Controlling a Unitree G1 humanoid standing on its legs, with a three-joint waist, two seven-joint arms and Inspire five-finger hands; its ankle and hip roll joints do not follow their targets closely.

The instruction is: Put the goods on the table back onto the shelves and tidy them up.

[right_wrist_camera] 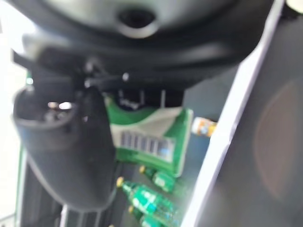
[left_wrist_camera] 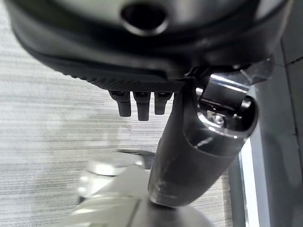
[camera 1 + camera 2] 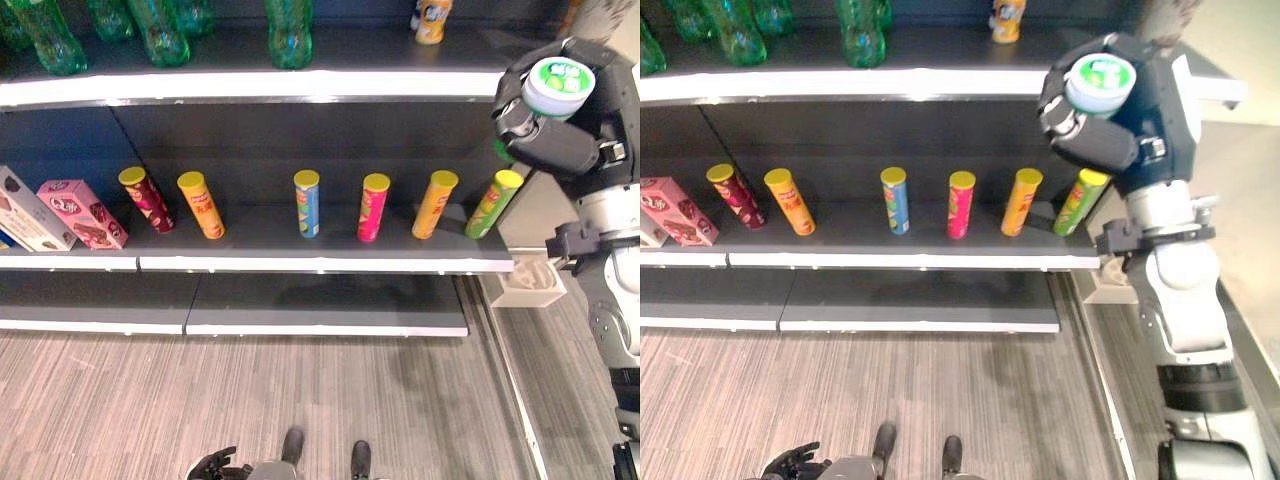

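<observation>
green can (image 3: 1099, 82) gripped in right hand (image 3: 1092, 128), apparently upright

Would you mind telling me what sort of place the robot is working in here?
Most likely a shop aisle, or a mock-up of one. Dark tiered shelves carry a spaced row of crisp tubes, green bottles above and snack boxes at the left. The right hand holds a green container.

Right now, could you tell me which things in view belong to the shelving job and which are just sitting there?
Part of the job:
green can, held in the right hand, fingers curled round it
top shelf, with its small orange container

Just there:
green bottles on the top shelf
pink box
left hand, low and idle
</observation>
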